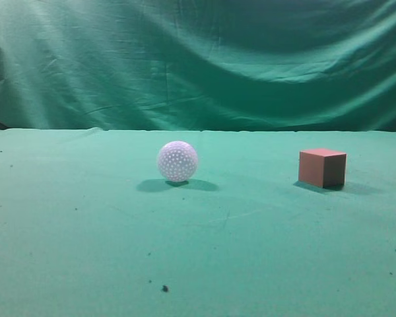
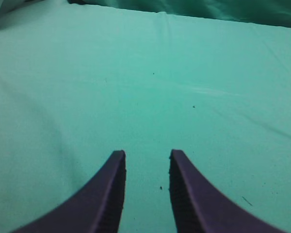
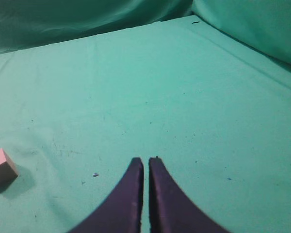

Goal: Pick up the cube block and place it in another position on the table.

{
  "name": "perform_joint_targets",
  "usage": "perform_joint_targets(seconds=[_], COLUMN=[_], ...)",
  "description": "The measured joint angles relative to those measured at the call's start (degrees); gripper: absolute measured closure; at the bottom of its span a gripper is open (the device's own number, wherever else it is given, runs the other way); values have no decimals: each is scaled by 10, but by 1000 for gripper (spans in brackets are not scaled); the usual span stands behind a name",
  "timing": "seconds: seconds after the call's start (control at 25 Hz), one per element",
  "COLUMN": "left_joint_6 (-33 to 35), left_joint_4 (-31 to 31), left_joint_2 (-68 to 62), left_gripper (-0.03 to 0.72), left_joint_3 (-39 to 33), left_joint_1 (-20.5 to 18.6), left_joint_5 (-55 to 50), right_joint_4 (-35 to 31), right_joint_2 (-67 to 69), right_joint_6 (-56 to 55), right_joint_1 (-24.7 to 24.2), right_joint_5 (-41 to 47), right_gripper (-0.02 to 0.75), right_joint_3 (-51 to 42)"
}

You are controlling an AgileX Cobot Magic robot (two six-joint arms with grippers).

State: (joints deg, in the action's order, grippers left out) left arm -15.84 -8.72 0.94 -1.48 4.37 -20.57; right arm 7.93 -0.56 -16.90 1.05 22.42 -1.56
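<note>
Cube block [image 1: 323,168] sits untouched on the desk [image 1: 198,251]; my right pincer [image 3: 145,165] is pressed together, my left pincer [image 2: 146,160] spread, both empty.

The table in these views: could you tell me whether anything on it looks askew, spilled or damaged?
Nothing stands out. The cube block sits flat and intact, the white ball rests apart to its left, and the table shows only small dark specks.
</note>
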Motion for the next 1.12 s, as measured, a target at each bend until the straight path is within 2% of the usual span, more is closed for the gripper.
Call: perform_joint_targets(seconds=[0.88, 1.0, 1.04, 1.12], left_joint_6=[0, 0, 0, 0], left_joint_4=[0, 0, 0, 0], left_joint_2=[0, 0, 0, 0], left_gripper=[426, 426, 426, 426], left_joint_3=[0, 0, 0, 0], left_joint_1=[0, 0, 0, 0], left_joint_5=[0, 0, 0, 0], right_joint_4=[11, -24, -44, -57], right_joint_2=[0, 0, 0, 0], right_joint_6=[-1, -32, -44, -52], right_joint_1=[0, 0, 0, 0], right_joint_5=[-8, -71, -147, -228], right_gripper=[738, 738, 738, 738], right_joint_3=[0, -1, -1, -1])
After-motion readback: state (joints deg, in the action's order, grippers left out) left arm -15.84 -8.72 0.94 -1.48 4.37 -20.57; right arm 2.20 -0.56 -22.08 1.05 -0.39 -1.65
